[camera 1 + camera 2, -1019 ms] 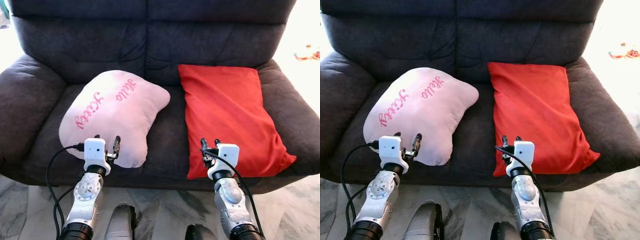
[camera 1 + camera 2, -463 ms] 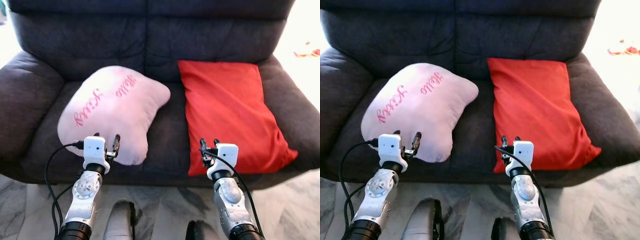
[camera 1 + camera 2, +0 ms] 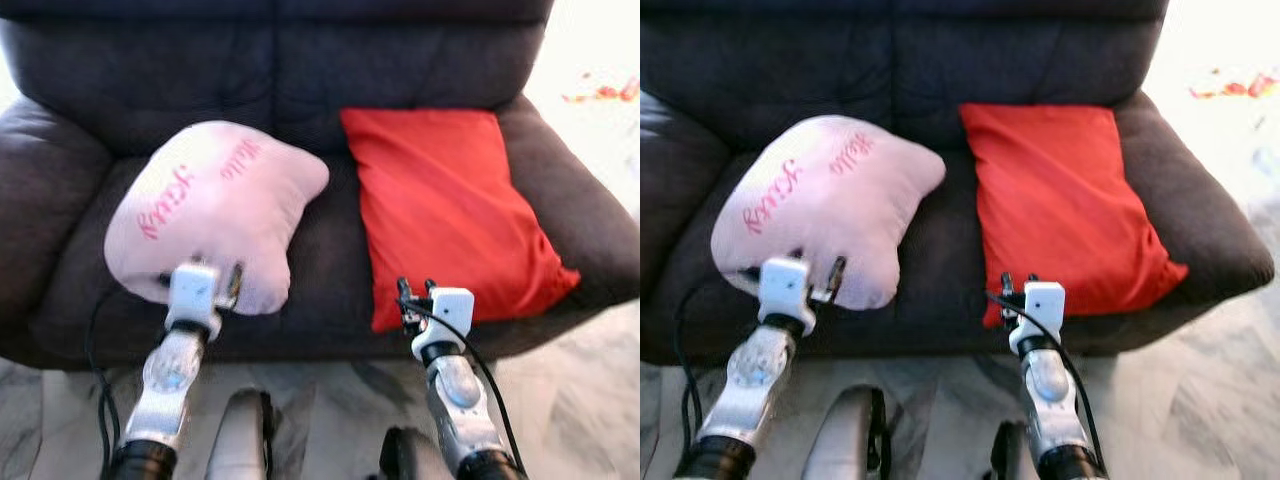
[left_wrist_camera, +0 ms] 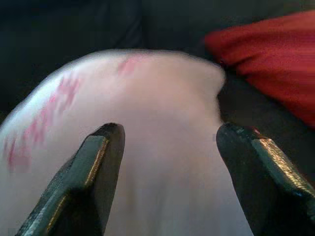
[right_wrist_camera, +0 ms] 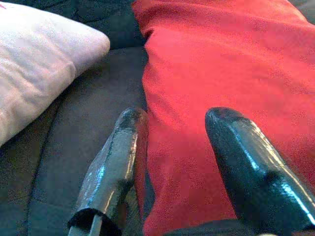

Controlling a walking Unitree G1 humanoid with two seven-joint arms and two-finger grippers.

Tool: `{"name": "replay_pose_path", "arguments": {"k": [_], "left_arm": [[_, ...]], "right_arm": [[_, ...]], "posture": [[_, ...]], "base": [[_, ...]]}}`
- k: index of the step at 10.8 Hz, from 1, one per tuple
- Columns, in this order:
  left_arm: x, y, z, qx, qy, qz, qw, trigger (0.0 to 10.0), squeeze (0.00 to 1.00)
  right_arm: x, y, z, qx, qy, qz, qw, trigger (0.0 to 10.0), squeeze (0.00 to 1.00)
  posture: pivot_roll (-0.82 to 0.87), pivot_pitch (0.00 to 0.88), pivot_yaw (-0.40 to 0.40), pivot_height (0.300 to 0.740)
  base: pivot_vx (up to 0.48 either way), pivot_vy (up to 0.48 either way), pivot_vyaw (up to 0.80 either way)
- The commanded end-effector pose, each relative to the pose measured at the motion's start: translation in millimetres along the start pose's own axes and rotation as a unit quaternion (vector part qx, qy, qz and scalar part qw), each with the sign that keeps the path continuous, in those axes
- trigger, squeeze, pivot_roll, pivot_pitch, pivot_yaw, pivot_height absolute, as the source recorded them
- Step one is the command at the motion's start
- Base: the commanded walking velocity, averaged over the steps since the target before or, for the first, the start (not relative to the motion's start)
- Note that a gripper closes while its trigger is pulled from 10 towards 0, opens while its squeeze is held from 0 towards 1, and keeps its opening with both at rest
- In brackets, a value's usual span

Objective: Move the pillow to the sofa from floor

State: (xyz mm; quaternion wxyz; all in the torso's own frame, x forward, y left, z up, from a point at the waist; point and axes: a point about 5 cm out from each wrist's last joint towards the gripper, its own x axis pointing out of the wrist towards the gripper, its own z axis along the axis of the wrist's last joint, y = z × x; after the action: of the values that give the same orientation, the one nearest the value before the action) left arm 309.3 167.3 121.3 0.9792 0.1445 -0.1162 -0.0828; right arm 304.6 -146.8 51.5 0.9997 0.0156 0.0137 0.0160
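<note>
A pink pillow (image 3: pixel 215 215) with pink lettering lies on the left seat of the dark grey sofa (image 3: pixel 280 70). My left gripper (image 3: pixel 215 272) stands open at the pillow's near edge. In the left wrist view its two fingers (image 4: pixel 98 162) are spread wide, with the pink pillow (image 4: pixel 162 98) between and beyond them. A red pillow (image 3: pixel 450 215) lies on the right seat. My right gripper (image 3: pixel 416 292) is open at its near corner. The right wrist view has the red pillow (image 5: pixel 221 59) just past the fingertips (image 5: pixel 123 147).
Marbled floor (image 3: pixel 330 400) runs along the sofa's front edge below my arms. The sofa's padded armrests (image 3: pixel 45 190) flank both seats. Small red items (image 3: pixel 600 92) lie on the bright floor at the far right.
The whole picture has shifted and blurred, so the camera has moved. Both grippers keep their places at the near edges of the pillows, still open.
</note>
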Motion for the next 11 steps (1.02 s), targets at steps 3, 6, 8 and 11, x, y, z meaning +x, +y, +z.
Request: {"name": "replay_pose_path", "arguments": {"k": [3, 6, 8, 11], "left_arm": [[1.3, -5.9, -1.1, 0.090, 0.030, -0.091, 0.991, 10.0, 1.00], [-8.4, -0.4, -21.4, 0.245, 0.090, -0.160, 0.952, 10.0, 1.00], [-10.0, -5.2, -36.6, 0.286, 0.117, -0.183, 0.933, 10.0, 1.00], [-24.3, -25.4, -61.8, 0.362, 0.114, -0.261, 0.888, 10.0, 0.00]], "right_arm": [[-1.9, -0.6, -2.1, 0.001, 0.004, -0.005, 1.000, 10.0, 0.00], [-3.1, -1.9, -3.4, 0.002, 0.007, -0.005, 1.000, 10.0, 0.00], [-3.8, -2.5, -3.8, 0.002, 0.007, -0.007, 1.000, 10.0, 0.00], [-4.4, -3.1, -3.7, 0.001, 0.006, -0.008, 1.000, 10.0, 0.00]], "posture": [[0.17, 0.175, -0.023, 0.610], [0.18, 0.181, -0.022, 0.610], [0.18, 0.184, -0.023, 0.610], [0.16, 0.186, -0.022, 0.610]], "base": [[0.000, 0.000, 0.00], [0.000, 0.000, 0.00], [0.000, 0.000, 0.00], [0.000, 0.000, 0.00]]}}
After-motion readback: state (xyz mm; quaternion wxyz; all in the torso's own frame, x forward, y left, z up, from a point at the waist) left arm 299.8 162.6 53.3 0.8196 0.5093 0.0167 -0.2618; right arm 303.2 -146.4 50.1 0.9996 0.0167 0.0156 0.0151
